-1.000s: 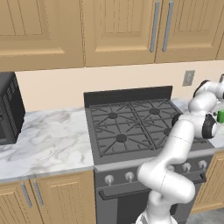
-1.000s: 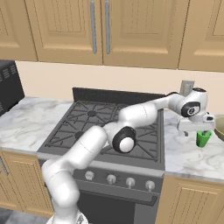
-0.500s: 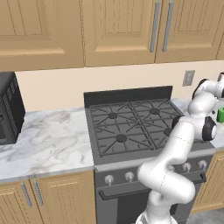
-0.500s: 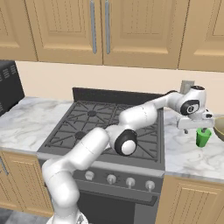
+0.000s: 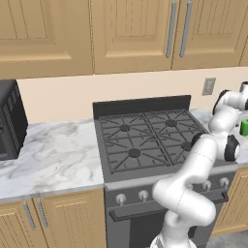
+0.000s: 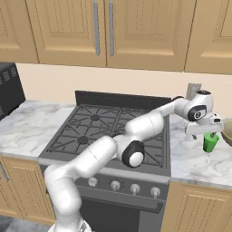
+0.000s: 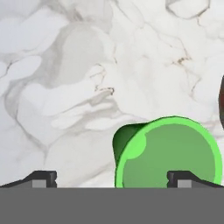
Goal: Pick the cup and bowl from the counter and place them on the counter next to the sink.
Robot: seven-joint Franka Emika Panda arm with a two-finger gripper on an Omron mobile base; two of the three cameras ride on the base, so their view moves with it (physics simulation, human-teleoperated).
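Green and plain, the cup (image 6: 210,142) stands upright on the white marble counter (image 6: 190,156) at the right edge of the right base view, just right of the black gas stove (image 6: 108,131). A sliver of the olive-gold bowl (image 6: 228,136) shows at the frame's far right, close beside the cup. In the left base view the cup (image 5: 244,127) is a small green patch at the right edge, partly cut off by the frame.

It looks like a light, stiff tumbler with smooth, slightly tapered walls and no handle, so I judge it could slip if pinched too low or too gently. The best hold is probably across the outer wall, a little under the rim, with one finger on each side.

The gripper (image 6: 204,127) hangs just above the cup, its jaws spread wide and holding nothing. In the hand view the two dark fingertips (image 7: 43,178) rise at the bottom, and the cup (image 7: 168,155) sits in the lower right, its round mouth facing the camera. It lies off centre between the tips: the right tip overlaps the cup's mouth, while the left tip is well clear over bare marble (image 7: 78,78). The claw would likely need shifting toward the frame's right before it can straddle the cup.
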